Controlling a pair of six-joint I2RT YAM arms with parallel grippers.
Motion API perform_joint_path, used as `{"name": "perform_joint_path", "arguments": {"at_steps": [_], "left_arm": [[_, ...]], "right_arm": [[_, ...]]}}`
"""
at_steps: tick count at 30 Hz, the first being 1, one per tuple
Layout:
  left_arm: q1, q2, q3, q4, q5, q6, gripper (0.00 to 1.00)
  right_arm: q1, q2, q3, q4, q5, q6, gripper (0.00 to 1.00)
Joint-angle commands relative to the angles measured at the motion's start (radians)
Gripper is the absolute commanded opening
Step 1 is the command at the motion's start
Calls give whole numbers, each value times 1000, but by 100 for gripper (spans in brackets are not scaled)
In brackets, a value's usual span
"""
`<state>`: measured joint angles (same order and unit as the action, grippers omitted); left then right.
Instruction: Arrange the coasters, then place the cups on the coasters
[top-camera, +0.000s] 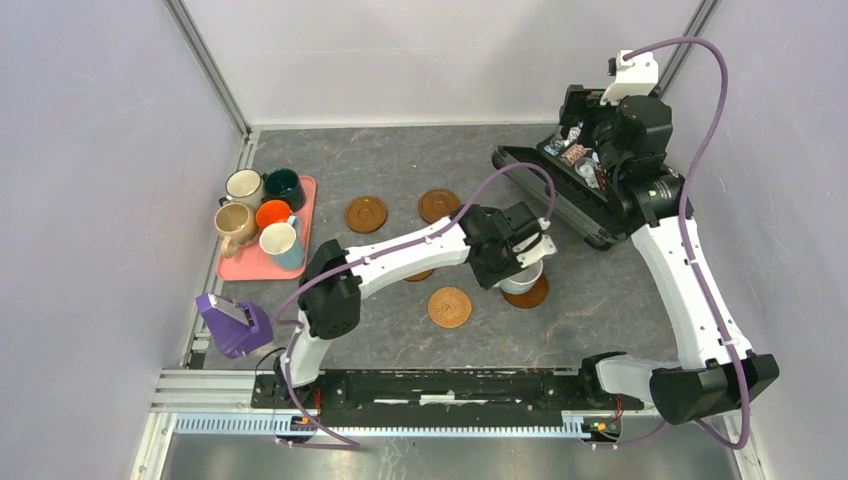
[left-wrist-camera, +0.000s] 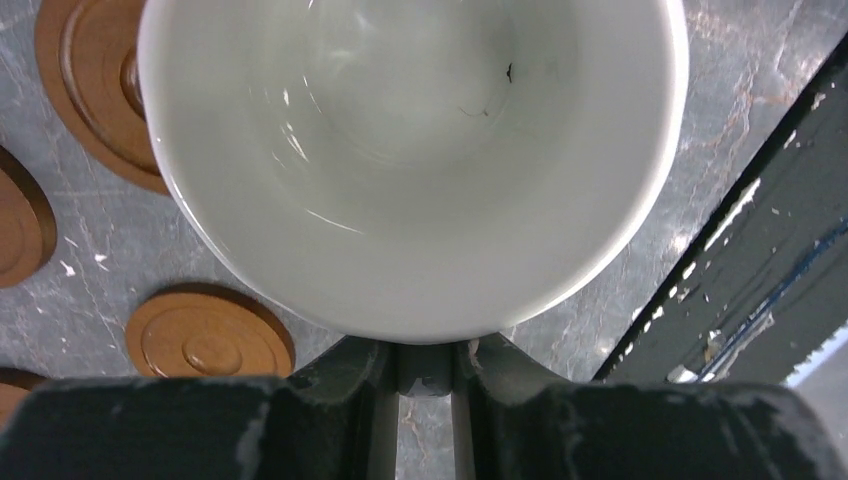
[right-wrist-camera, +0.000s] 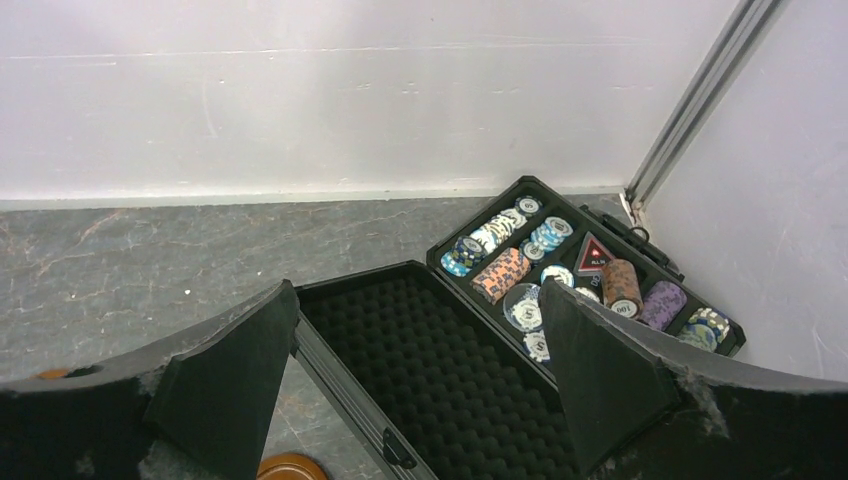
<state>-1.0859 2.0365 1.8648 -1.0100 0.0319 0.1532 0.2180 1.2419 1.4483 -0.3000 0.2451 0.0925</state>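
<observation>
My left gripper is shut on the handle of the white cup, whose bowl fills the left wrist view. From above, the white cup stands over a brown coaster at the table's centre; I cannot tell if they touch. More coasters lie at the back, and a woven one sits nearer. Another coaster peeks from under the left arm. The cream, dark green, beige, orange and light blue cups stand at the left. My right gripper hangs open and empty.
The five cups stand on a pink tray by the left wall. An open black case with poker chips lies at the back right, below my right gripper. A purple block sits near the left arm's base.
</observation>
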Motion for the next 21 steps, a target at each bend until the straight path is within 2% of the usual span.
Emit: {"name": "perform_joint_path", "arguments": {"at_steps": [1, 12, 21], "left_arm": [[-45, 26, 121, 96, -71, -79, 2], [-81, 118, 191, 116, -173, -143, 2], [-107, 88, 181, 105, -216, -252, 3]], "right_arm": [[-13, -13, 5, 41, 17, 41, 98], [-23, -42, -47, 35, -10, 51, 98], [-23, -72, -91, 39, -16, 50, 98]]}}
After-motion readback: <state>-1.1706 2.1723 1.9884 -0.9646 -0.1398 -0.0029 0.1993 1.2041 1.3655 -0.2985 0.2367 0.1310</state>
